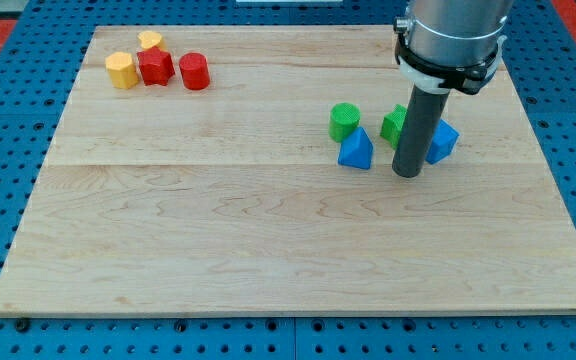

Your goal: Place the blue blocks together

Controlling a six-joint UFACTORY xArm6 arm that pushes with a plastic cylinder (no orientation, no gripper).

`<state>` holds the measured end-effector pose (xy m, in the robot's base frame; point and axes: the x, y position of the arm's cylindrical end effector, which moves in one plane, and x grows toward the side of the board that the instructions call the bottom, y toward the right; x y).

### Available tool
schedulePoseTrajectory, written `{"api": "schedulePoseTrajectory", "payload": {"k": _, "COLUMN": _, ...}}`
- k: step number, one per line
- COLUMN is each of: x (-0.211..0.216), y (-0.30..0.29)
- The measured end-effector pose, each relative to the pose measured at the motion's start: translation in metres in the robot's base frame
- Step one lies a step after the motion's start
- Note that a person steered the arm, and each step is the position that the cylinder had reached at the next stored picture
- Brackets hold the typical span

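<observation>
The rod has no fingers; its tip rests on the worktop between the blue triangular block and the blue block, touching the latter.

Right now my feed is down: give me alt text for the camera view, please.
My tip rests on the wooden board between two blue blocks: a blue triangular block at its left and a blue block partly hidden at its right. Two green blocks sit just behind them, and two yellow blocks and two red blocks cluster at the view's top left.
</observation>
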<state>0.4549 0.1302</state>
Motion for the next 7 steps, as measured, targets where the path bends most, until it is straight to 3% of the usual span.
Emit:
{"api": "schedulePoseTrajectory", "payload": {"k": 4, "x": 0.000, "y": 0.011}}
{"api": "schedulePoseTrajectory", "payload": {"k": 5, "x": 0.003, "y": -0.014}}
{"api": "schedulePoseTrajectory", "payload": {"k": 7, "x": 0.004, "y": -0.124}}
